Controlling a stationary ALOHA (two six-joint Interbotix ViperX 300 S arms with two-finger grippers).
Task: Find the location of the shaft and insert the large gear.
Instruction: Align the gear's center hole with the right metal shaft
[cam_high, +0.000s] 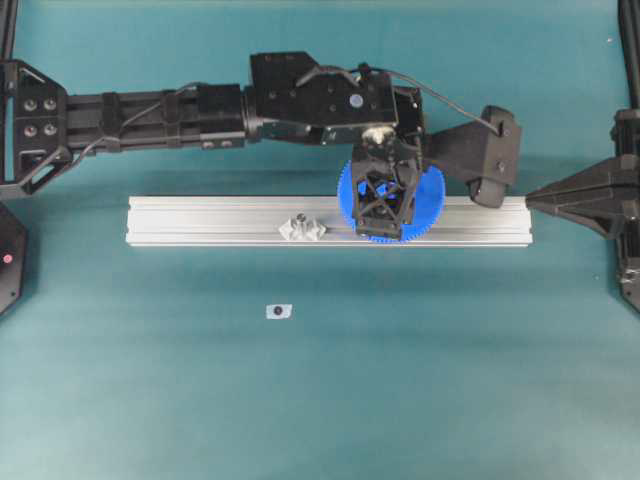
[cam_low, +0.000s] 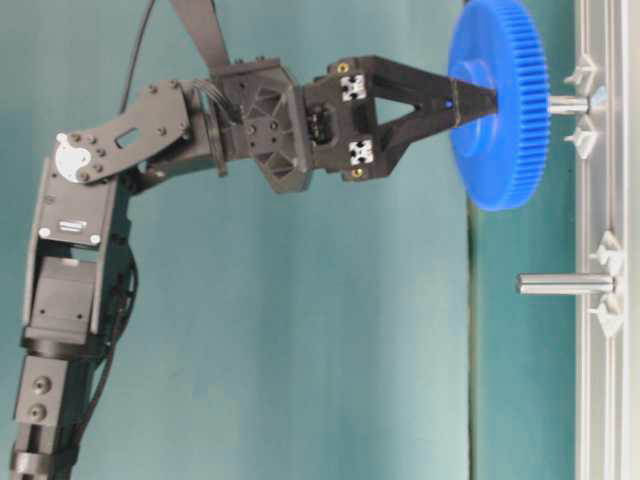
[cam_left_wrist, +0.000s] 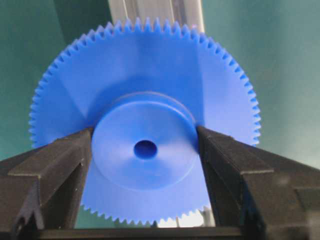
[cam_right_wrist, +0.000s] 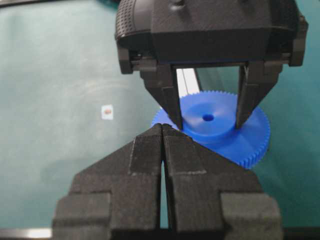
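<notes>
1. The left gripper (cam_left_wrist: 145, 150) is clamped on the raised hub of the large gear (cam_left_wrist: 145, 100), one finger on each side of the hub, the centre hole showing open between them.
2. In the right wrist view the same hold shows from the front: the two fingers (cam_right_wrist: 170, 102) come straight down onto the hub and the gear (cam_right_wrist: 212, 127) lies flat below them, its toothed rim sticking out past both.
3. The right gripper (cam_right_wrist: 163, 131) has its fingers pressed together with nothing between them, away from the gear, off to its right and higher up.
4. From the table-level view the gear (cam_low: 497, 105) hangs on the fingertips over a short pin (cam_low: 566, 103) on the rail (cam_low: 605, 400), the pin's tip right at the gear's face; whether it has entered the hole cannot be told.
5. The taller shaft (cam_low: 565, 284) stands further along the rail, apart from the gear, between its two shiny mounts.
6. From overhead the gear (cam_high: 435, 195) overlaps the rail (cam_high: 200, 220), well to the right of the mounts (cam_high: 302, 229).
7. A small tag (cam_high: 279, 311) lies on the green table (cam_high: 450, 380) in front of the rail.
</notes>
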